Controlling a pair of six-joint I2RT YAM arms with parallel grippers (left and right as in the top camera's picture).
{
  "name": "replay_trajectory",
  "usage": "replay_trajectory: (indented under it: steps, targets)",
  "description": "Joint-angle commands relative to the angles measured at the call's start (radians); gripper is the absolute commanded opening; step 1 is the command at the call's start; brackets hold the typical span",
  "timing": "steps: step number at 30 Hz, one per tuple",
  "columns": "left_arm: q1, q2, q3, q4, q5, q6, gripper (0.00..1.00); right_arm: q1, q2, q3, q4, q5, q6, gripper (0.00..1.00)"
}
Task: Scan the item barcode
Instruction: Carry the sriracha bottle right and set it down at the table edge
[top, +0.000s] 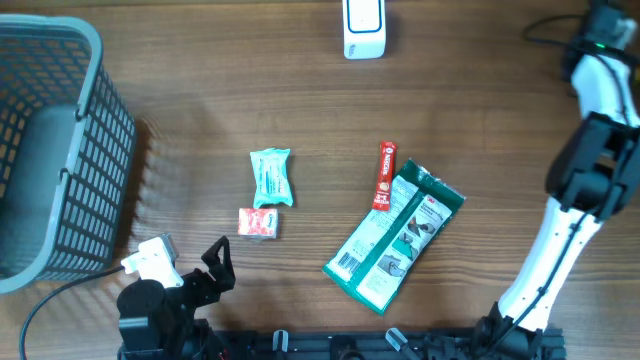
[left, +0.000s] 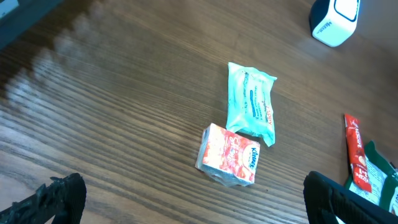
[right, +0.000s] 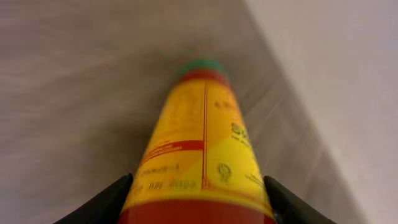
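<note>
Wood-grain table (top: 480, 120), brown, viewed from overhead; contents listed by clock position from the table's centre.

- Scanner (top: 363, 28): white, at twelve o'clock by the far edge; nothing near it.
- Basket (top: 105, 170): grey plastic lattice, at nine o'clock.
- Tissue pack (top: 271, 178): teal, lying flat just left of centre; a small red-orange carton (top: 258, 223) just beside it at its six o'clock.
- Stick sachet (top: 385, 175): red, narrow, just right of centre; its near end meets the top edge of the pouch.
- Pouch (top: 395, 240): green and white, lying flat and aslant at five o'clock; barcode (top: 345, 265) face-up at its near-left corner.
- Left gripper (left: 193, 185): at seven o'clock, raised over the near edge; jaws spread fully wide, nothing between them; the carton and tissue pack lie ahead of it on the wood.
- Right arm (top: 575, 200): white and black, running up the three o'clock side towards the one o'clock corner.
- Right gripper (right: 198, 180): jaws part-way apart and closed against both sides of the yellow bottle (right: 199, 137).
- Yellow bottle: red band and print, green cap (right: 202, 67) pointing away from the wrist camera; it cannot be made out from overhead, so its place relative to the scanner cannot be told.
</note>
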Motion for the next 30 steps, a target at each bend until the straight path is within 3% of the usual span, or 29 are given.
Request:
replay_trajectory:
  steps: [1, 5, 7, 13, 18, 23, 26, 30]
  targets:
    - [-0.004, -0.006, 0.0, 0.003, 0.011, -0.005, 1.0, -0.051, -0.026, 0.011, -0.033, -0.12, 0.153, 0.52]
    - [-0.004, -0.006, 0.0, 0.003, 0.011, -0.005, 1.0, -0.089, -0.034, 0.011, -0.124, -0.225, 0.27, 1.0]
    - [-0.004, -0.006, 0.0, 0.003, 0.011, -0.005, 1.0, -0.094, -0.071, 0.012, -0.18, -0.315, 0.366, 1.0]
    - [-0.004, -0.006, 0.0, 0.003, 0.011, -0.005, 1.0, -0.05, -0.266, 0.012, -0.241, -0.59, 0.384, 1.0]
    - [-0.004, -0.006, 0.0, 0.003, 0.011, -0.005, 1.0, 0.045, -0.455, 0.011, -0.358, -0.678, 0.516, 1.0]
    - [-0.004, -0.006, 0.0, 0.003, 0.011, -0.006, 1.0, 0.223, -0.581, 0.011, -0.536, -0.692, 0.64, 1.0]
    - [-0.004, -0.006, 0.0, 0.003, 0.011, -0.006, 1.0, 0.345, -0.57, 0.003, -0.664, -0.804, 0.624, 1.0]
    - [-0.004, -0.006, 0.0, 0.003, 0.011, -0.006, 1.0, 0.504, -0.549, -0.053, -0.777, -0.761, 0.607, 1.0]
